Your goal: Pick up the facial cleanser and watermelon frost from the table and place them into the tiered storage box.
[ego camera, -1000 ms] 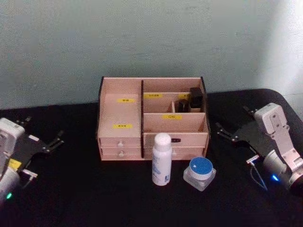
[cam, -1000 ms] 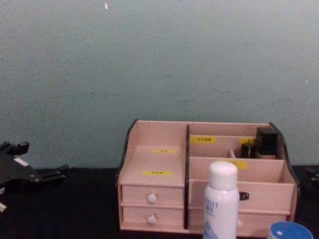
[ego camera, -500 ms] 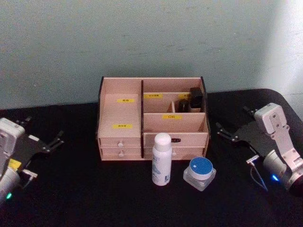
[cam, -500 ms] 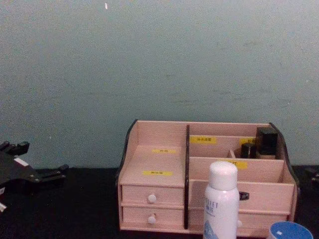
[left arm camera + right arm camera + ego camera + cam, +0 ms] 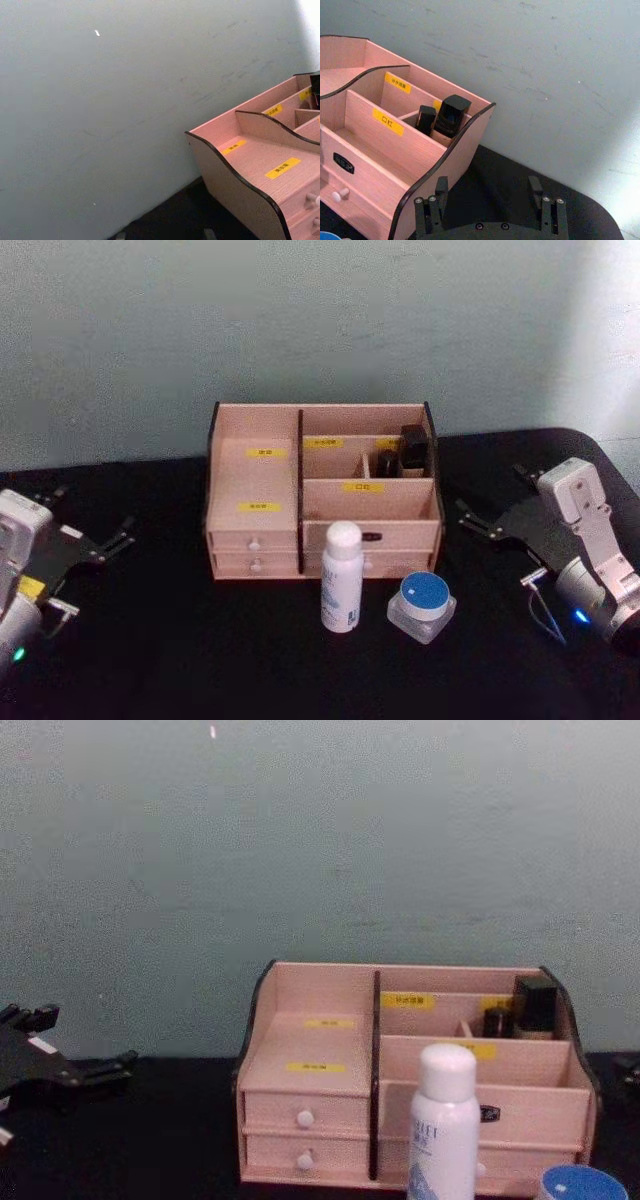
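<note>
My left gripper point(image 5: 90, 513) and right gripper point(image 5: 497, 496) gape wide; between them the bottle point(image 5: 341, 577) stands upright, cap up, before the box point(image 5: 258, 480).

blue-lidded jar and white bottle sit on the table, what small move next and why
Probably swing the open right gripper toward the blue-lidded clear jar: it stands nearest that side, before the pink-beige wooden organiser. The left gripper is parked open far left.
</note>
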